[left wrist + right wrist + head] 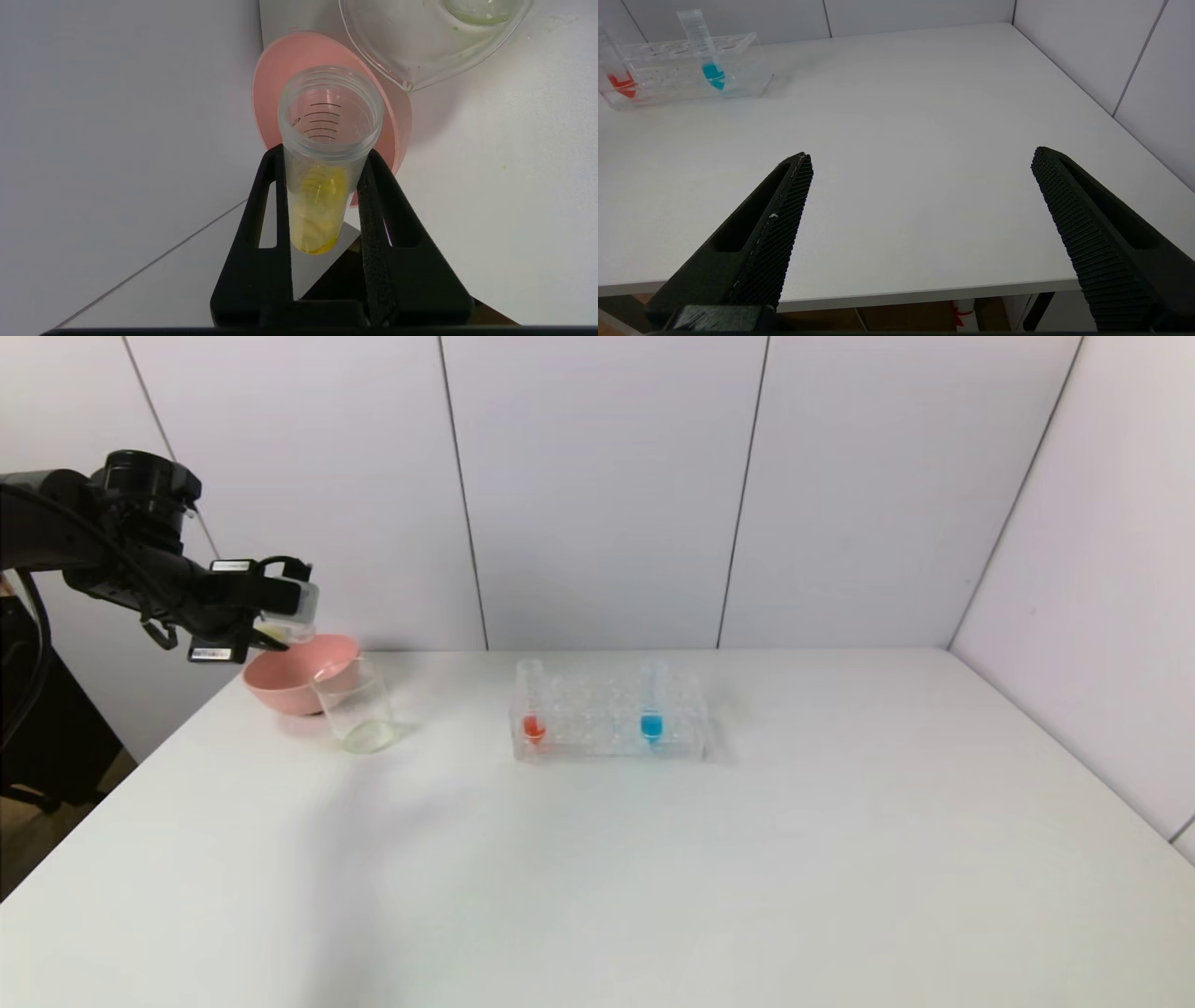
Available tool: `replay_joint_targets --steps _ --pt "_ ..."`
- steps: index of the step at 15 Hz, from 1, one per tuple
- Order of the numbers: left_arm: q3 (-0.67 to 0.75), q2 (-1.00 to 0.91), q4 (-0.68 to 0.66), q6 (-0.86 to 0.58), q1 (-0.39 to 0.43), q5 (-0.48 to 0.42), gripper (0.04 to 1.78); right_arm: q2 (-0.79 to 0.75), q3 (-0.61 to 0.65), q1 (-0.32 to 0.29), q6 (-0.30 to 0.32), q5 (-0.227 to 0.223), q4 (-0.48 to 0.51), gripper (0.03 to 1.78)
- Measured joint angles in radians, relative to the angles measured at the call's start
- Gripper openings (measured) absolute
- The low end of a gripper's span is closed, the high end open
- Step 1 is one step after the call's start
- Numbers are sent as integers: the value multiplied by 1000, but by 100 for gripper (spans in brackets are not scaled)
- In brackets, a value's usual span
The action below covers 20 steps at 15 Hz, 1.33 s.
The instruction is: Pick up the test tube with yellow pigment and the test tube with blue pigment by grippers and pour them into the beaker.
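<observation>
beaker (359, 709) before bowl (294, 677), left of rack (607, 719)

Clear glossy glass beaker (359, 709) beside the matt pink plastic bowl (294, 677) — the black right gripper (922, 161) has rough, ridged pads (784, 219).

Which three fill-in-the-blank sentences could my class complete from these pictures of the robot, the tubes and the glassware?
1. The left gripper is shut on the tube holding ____ liquid.
2. In the rack, the red tube stands beside the ____ tube.
3. The beaker stands in front of a ____ bowl.
4. The right gripper, hovering at the table's near edge, is ____.

Missing words: yellow; blue; pink; open
</observation>
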Motion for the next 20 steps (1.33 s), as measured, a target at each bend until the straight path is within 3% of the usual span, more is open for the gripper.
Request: replay_joint_targets --steps 7,20 --pt "0 2 -10 64 -33 117 44 0 0 0 0 0 0 171" --pt "0 -2 16 13 -65 159 44 0 0 0 0 0 0 171"
